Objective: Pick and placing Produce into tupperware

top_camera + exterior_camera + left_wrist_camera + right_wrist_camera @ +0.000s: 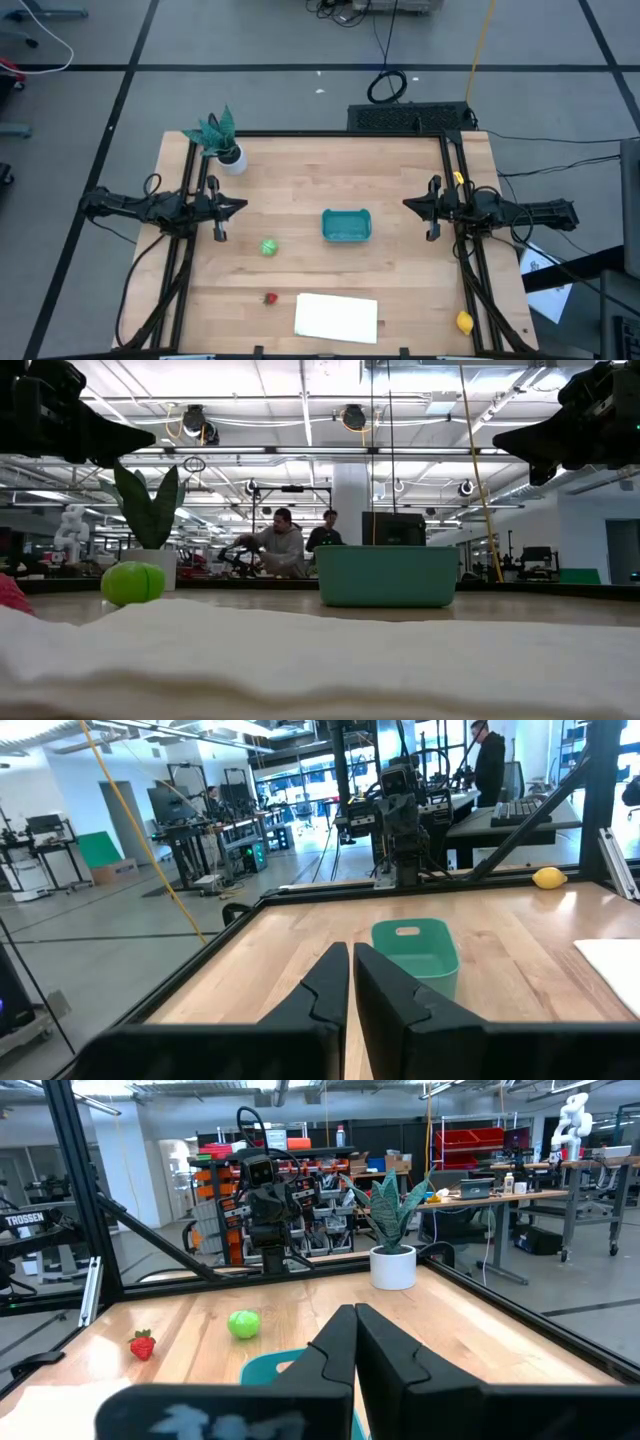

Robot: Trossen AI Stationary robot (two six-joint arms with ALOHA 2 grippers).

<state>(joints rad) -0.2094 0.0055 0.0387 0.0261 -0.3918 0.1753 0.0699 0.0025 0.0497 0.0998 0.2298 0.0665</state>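
The teal tub (346, 225) stands open on the table's middle right; it also shows in the low view (387, 576), the left wrist view (416, 950) and the right wrist view (272, 1368). The light-green fruit (268, 247) lies left of it on the wood. The red strawberry (270, 298) lies near the front, by the white sheet. The yellow lemon (465, 322) lies at the front right corner. My left gripper (244, 207) hangs shut above the table's left side. My right gripper (406, 205) hangs shut above the right side. Both are empty.
A teal leafy plant in a white pot (228, 152) stands at the far left corner. A flat white sheet (337, 316) lies at the front middle. Black frame rails (185, 250) run along the table's left and right sides. People stand in the room beyond the table (280, 545).
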